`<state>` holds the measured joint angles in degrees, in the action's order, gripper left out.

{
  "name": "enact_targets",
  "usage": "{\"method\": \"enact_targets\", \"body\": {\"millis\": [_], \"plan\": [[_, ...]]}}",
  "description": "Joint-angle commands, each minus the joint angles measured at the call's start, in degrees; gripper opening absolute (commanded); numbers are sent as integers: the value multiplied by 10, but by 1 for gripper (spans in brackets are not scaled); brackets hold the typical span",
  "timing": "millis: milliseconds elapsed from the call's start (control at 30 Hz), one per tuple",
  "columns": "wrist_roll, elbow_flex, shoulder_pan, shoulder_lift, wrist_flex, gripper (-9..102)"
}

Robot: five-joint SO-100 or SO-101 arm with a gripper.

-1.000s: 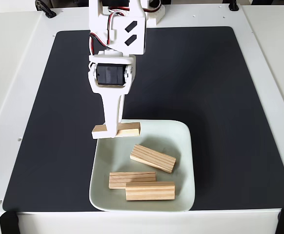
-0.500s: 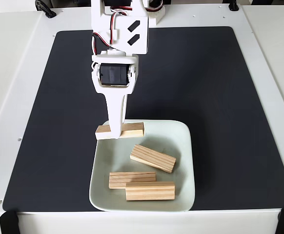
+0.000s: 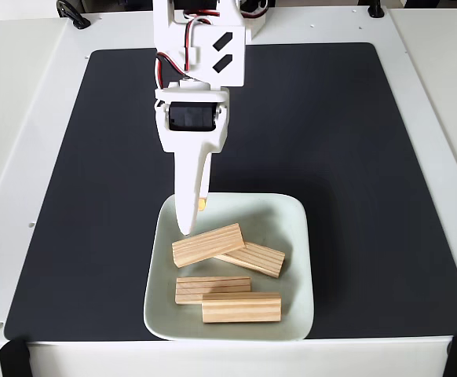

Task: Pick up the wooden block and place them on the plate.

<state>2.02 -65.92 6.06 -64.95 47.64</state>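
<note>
From the left of the fixed view, the pale table (image 3: 24, 157) gives way to the black mat (image 3: 330, 157), and the white arm reaches down from the top edge so that the gripper (image 3: 191, 220) hangs over the back-left corner of the plate (image 3: 297, 236). A pale yellow pad shows beside the long white finger (image 3: 185, 212), so the jaws look parted and nothing is clamped between them, though the gap itself is hard to read from this angle.

Just right of and below the fingertip lies the top wooden block (image 3: 207, 245), tilted, its right end resting on a second block (image 3: 254, 259) that lies at a slant toward the plate's middle. Nearer the front rim, two more blocks lie side by side, the thinner-looking one (image 3: 211, 288) behind and the broader one (image 3: 241, 308) in front, touching. All four are inside the plate.

The risk, as I judge it, is in the withdrawal: the fingertip sits very near the top block's left end, and a sideways or low retreat could nudge it, sliding it off the block beneath or tipping it toward the left rim. A straight lift seems safest
</note>
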Motion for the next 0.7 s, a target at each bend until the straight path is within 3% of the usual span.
{"method": "enact_targets", "body": {"millis": [0,133,400,533,667], "plan": [[2,21,-1,-25,1,50],[6,-4,3,-55,-5,41],[6,-114,45,-191,-9,0],[7,-169,58,-257,-59,1],[7,-269,59,-332,-195,1]]}}
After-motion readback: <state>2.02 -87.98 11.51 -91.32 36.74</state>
